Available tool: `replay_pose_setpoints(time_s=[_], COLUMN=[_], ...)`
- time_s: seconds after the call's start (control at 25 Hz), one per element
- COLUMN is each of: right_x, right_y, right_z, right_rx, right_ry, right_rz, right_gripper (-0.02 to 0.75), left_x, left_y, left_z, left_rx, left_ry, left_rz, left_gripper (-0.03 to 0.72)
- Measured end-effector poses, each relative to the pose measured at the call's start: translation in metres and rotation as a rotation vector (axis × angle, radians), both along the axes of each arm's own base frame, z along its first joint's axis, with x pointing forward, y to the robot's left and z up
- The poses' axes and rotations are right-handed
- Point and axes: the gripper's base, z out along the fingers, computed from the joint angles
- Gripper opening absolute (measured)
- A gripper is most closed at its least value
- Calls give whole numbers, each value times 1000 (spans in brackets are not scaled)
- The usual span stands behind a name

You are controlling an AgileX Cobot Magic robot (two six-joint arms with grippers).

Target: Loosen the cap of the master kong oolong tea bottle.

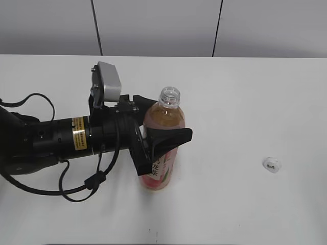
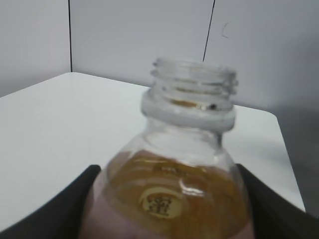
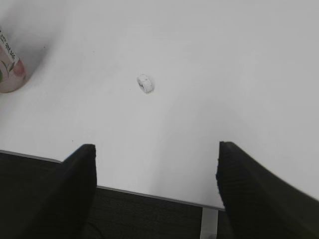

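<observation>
Exterior view shows the left gripper [image 1: 163, 145] clamped on the open bottle [image 1: 162, 148] while the cap [image 1: 271, 165] lies far right on the table [image 1: 245, 92], the right gripper's [image 3: 154, 174] jaws apart and empty, so a squeeze or tilt could spill tea.

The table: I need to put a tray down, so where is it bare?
The table is bare between the bottle and the cap, and along the far edge. The left is crowded: the left end effector clamps the bottle there.
</observation>
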Motion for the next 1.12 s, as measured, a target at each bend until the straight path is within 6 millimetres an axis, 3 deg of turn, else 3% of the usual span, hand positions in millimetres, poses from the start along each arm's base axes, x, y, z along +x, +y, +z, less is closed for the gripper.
replay_pose_setpoints(time_s=[0.8, 1.12], right_x=[0, 0], right_y=[0, 0], right_z=[0, 0], right_rx=[0, 0], right_ry=[0, 0], right_rz=[0, 0], right_gripper=[566, 566], left_x=[1, 5], left_y=[3, 9], left_z=[-2, -2], left_rx=[17, 20], left_ry=[2, 0], left_rz=[4, 19], left_gripper=[551, 553])
